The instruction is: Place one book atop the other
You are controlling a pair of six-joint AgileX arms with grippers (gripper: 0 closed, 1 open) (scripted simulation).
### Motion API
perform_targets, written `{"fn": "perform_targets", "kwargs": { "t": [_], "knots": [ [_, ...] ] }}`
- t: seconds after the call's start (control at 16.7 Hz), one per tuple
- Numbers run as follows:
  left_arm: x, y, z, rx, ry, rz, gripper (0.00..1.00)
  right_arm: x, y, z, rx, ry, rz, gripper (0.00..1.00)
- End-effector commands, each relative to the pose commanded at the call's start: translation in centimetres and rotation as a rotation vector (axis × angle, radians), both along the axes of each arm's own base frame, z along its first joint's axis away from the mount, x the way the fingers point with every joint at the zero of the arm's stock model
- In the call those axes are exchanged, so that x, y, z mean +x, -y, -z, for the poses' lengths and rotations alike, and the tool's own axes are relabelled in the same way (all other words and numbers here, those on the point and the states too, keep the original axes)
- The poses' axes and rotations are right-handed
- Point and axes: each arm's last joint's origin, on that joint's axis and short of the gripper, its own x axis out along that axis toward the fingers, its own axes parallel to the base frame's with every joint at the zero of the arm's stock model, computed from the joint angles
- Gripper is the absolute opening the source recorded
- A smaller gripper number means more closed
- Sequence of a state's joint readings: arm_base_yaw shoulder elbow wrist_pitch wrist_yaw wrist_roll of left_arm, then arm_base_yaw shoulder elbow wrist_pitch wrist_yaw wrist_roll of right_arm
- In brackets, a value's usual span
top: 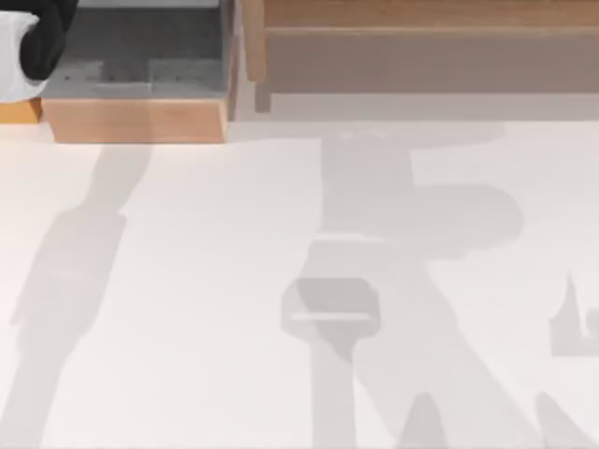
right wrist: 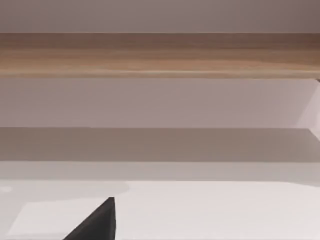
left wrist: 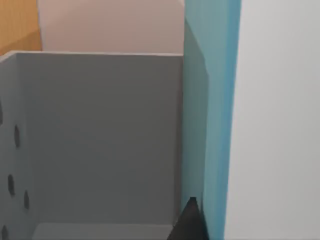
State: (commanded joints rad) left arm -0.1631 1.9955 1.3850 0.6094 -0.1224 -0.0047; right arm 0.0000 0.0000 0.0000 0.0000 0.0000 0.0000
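Reaching at the top-left grey box, left end effector beside a blue book; finger state indiscernible. Next: secure grasp.

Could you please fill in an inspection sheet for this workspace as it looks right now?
Surface: pale table, bare apart from shadows.
Job's things: a blue book upright beside a grey box in the left wrist view; second book nothing seen.
Clutter: nothing seen.
Grippers: left arm at the top view's upper left, at an open grey box; tool state unclear.
Cables: nothing seen.
Surroundings: wooden shelf along the back.
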Motion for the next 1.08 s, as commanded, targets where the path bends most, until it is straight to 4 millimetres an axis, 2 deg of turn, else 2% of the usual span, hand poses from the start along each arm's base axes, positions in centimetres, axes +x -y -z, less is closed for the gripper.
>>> {"fn": "perform_targets", "kwargs": {
  "t": [0.72,0.9,1.08],
  "knots": [
    [-1.0,-0.1,-1.1,0.01,0.004,0.003,0.0,0.0,0.0,0.0,0.0,0.0,0.0,1.0],
    [-2.5,-0.6,-3.0,0.087,0.049,0.05,0.0,0.0,0.0,0.0,0.0,0.0,0.0,1.0],
    [-5.3,-1.9,-6.0,0.242,0.138,0.116,0.0,0.0,0.0,0.0,0.0,0.0,0.0,1.0]
  ]
}}
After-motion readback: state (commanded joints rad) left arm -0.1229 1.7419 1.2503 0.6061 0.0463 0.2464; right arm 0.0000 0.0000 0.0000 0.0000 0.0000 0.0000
